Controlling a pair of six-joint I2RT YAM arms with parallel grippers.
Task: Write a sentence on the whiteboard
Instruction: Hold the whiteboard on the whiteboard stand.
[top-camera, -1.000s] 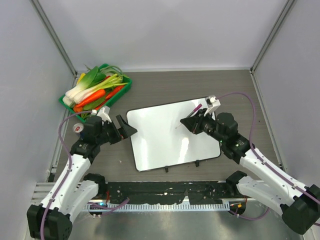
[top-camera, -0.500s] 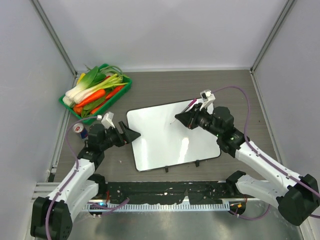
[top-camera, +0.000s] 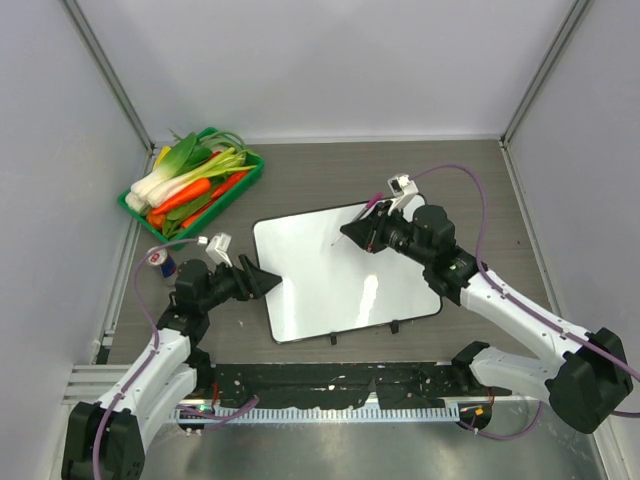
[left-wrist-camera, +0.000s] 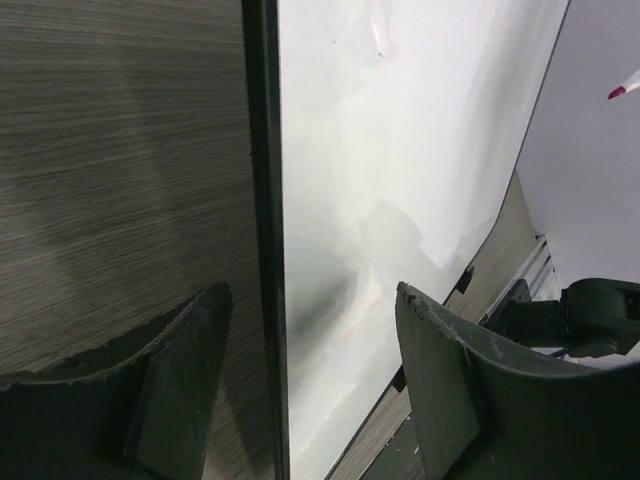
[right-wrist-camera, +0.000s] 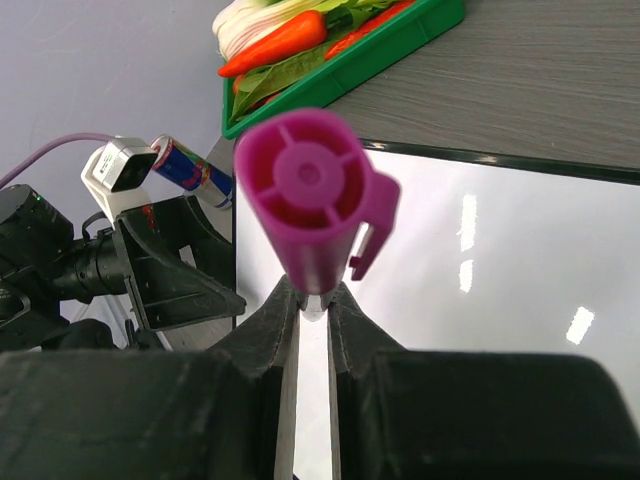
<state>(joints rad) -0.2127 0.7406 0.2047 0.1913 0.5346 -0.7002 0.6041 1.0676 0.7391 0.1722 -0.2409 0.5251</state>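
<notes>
My right end effector (top-camera: 346, 232) clamps a magenta plastic marker (right-wrist-camera: 308, 185) over the glossy white black-framed whiteboard (top-camera: 340, 290), flat on the counter beneath it. My left end effector (left-wrist-camera: 310, 300) stands wide, straddling the board's frame. Ungripped, I judge the board may slide under pen pressure.

The left arm (top-camera: 152, 362) and right arm (top-camera: 520, 312) have white shells between black joint housings, a purple cable (top-camera: 450, 167) looping along each, a small white camera box (top-camera: 402, 184) at each wrist, and the left end effector (top-camera: 262, 283) and right end effector (top-camera: 350, 234) are matte black with wedge-shaped fingers.
</notes>
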